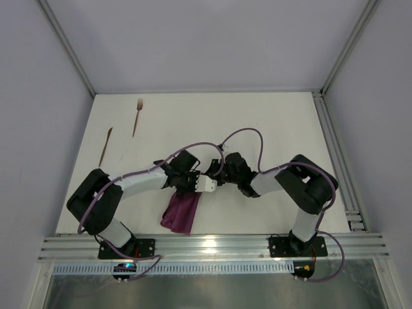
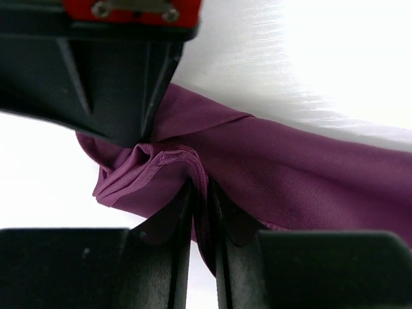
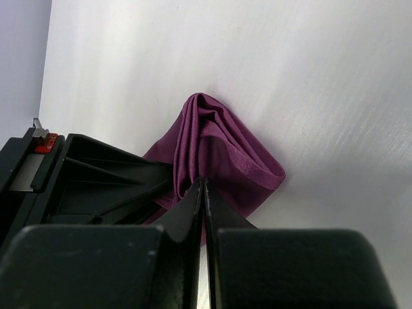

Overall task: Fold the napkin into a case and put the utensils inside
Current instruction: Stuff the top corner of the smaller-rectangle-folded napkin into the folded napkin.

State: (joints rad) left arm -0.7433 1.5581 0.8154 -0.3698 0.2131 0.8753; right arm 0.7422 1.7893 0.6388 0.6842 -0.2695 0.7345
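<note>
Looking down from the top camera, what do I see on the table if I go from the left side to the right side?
knife stick → fork → napkin → right arm

On desk [image 1: 270,122]: napkin [image 1: 182,212] nr front edge, ctr-left. From it, fork [image 1: 137,116] & knife [image 1: 105,146] well apart at 11 o'clock; knife at fork's 7 o'clock.

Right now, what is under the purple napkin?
Only bare white table shows around the bunched napkin. The fork and knife lie far off, so they are not beneath it. The patch directly under the cloth is hidden.
</note>
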